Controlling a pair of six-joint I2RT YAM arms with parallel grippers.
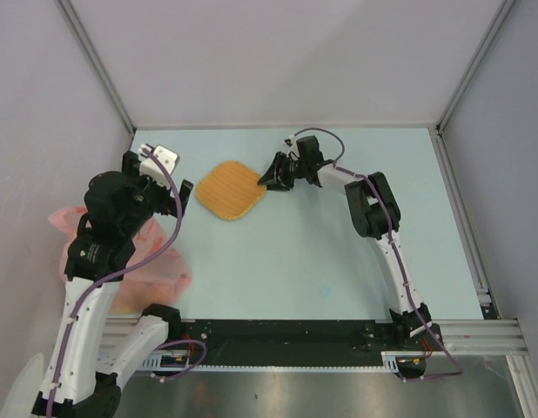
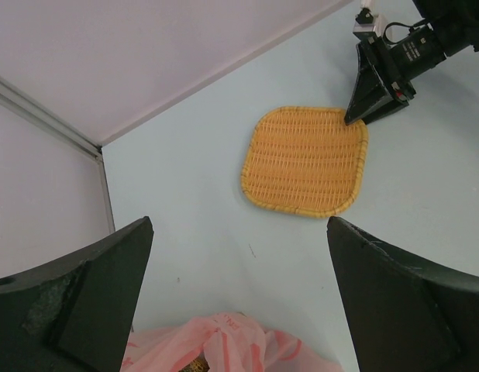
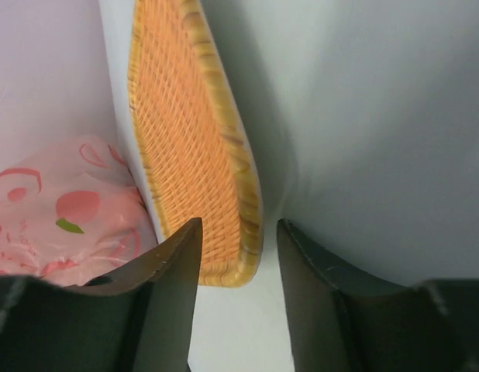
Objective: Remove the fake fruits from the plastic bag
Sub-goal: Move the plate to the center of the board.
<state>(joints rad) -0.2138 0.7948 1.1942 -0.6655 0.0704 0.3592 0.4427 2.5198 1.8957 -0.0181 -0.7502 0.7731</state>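
The left pincer (image 2: 239, 227) is hanging above the tabletop (image 1: 321, 244) with its two dark fingers (image 2: 92, 302) spread wide and nothing between them. In the left wrist view, pale blue tabletop is showing through the gap.

Just below that gap, the plastic bag (image 2: 232, 345) is lying crumpled on the tabletop. It is thin, pink-red and translucent. A small yellowish patch is showing among its folds at the bottom edge of that view, too little to identify. No fake fruit is showing clearly in any view.

In the top view, the bag is sitting at the left edge of the tabletop. It is partly covered by the bent left arm (image 1: 104, 226).

The right pincer (image 3: 239, 225) is reaching across to the far middle of the tabletop, and its fingers are only narrowly parted. They are straddling the raised rim of a square woven orange mat (image 1: 232, 190), at the mat's right side. In the right wrist view, a slim gap is showing between the rim and one finger, so the fingers are not clamping the rim.

The mat is lying flat on the tabletop, between the two pincers and apart from the bag. Behind the mat in the right wrist view, the bag is appearing again, with a peach and leaf printed on it in red and green.
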